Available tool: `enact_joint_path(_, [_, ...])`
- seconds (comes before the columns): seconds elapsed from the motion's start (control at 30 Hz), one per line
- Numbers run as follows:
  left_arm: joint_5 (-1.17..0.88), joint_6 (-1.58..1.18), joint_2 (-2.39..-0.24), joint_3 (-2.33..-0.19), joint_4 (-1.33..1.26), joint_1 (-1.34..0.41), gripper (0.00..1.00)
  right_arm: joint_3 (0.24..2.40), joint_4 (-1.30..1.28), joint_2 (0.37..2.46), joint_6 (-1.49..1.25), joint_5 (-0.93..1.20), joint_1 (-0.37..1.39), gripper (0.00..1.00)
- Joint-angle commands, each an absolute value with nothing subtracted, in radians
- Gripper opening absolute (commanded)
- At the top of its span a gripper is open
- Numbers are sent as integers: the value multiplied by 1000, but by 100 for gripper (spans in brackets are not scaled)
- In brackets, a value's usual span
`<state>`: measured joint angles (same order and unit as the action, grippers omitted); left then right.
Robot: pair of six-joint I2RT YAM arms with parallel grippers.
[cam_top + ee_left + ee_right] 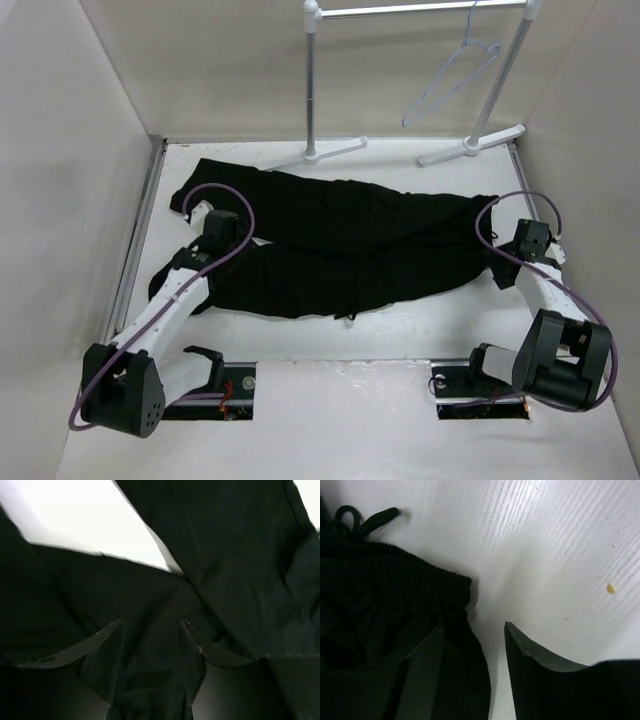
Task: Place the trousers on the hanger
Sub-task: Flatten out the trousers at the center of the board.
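Note:
The black trousers (340, 240) lie flat across the middle of the table, legs to the left, waistband to the right. The pale wire hanger (452, 82) hangs from the rack's bar at the back right. My left gripper (222, 228) is open, low over the trouser legs; in the left wrist view it (152, 625) has black cloth (150, 680) between the jaws. My right gripper (505, 262) is open at the waistband end; in the right wrist view it (474, 627) straddles the edge of the elastic waistband (395, 575), one finger over cloth, the other over bare table.
A white tube garment rack (312, 80) stands at the back, its feet (470, 145) on the table's far edge. Pale walls close in left, right and behind. A drawstring loop (365, 517) lies on the white table beside the waistband.

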<state>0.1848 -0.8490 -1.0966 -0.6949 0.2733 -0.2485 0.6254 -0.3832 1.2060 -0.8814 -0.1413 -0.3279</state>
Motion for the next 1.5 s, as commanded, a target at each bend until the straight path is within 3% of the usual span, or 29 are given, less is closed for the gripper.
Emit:
enact_joint_path(0.0, [213, -870, -1026, -667, 272, -303, 44, 647, -307, 1276, -873, -115, -344, 55])
enact_joint_path(0.13, [195, -877, -970, -606, 282, -301, 44, 673, -197, 1385, -911, -75, -341, 40])
enact_joint_path(0.23, [180, -876, -930, -575, 313, -272, 44, 690, -212, 1423, -923, -57, -358, 14])
enact_joint_path(0.3, [169, -874, -902, -561, 339, -239, 44, 680, -273, 1376, -933, -70, -367, 5])
enact_joint_path(0.43, [158, -864, -873, -572, 388, -171, 45, 653, -490, 1107, -910, -190, -381, 2])
enact_joint_path(0.6, [167, -857, -942, -639, 381, -153, 46, 663, -756, 901, -884, -296, -406, 5])
enact_joint_path(0.7, [196, -857, -1023, -699, 338, -195, 46, 643, -799, 880, -868, -288, -435, 15])
enact_joint_path(0.73, [208, -857, -1044, -721, 336, -205, 46, 641, -808, 879, -874, -285, -432, 23])
enact_joint_path(0.8, [225, -845, -1065, -755, 344, -209, 46, 673, -821, 868, -864, -285, -415, 51])
enact_joint_path(0.87, [225, -830, -1051, -759, 362, -188, 47, 718, -821, 844, -850, -301, -380, 72])
enact_joint_path(0.9, [221, -824, -1037, -758, 379, -164, 48, 748, -810, 836, -832, -308, -361, 78])
enact_joint_path(0.97, [206, -810, -1003, -747, 425, -96, 48, 801, -793, 834, -779, -304, -287, 82])
enact_joint_path(1.03, [199, -793, -962, -736, 465, -21, 48, 808, -761, 815, -770, -276, -143, 71])
enact_joint_path(1.13, [222, -788, -942, -726, 492, 82, 48, 787, -713, 786, -768, -209, 77, 32])
enact_joint_path(1.2, [219, -782, -985, -721, 467, 140, 49, 767, -680, 769, -814, -178, 227, 16])
enact_joint_path(1.3, [190, -767, -1060, -726, 408, 197, 49, 746, -637, 790, -822, -167, 385, 14])
enact_joint_path(1.47, [164, -672, -1314, -879, 322, 190, 48, 684, -542, 821, -830, -170, 614, 21])
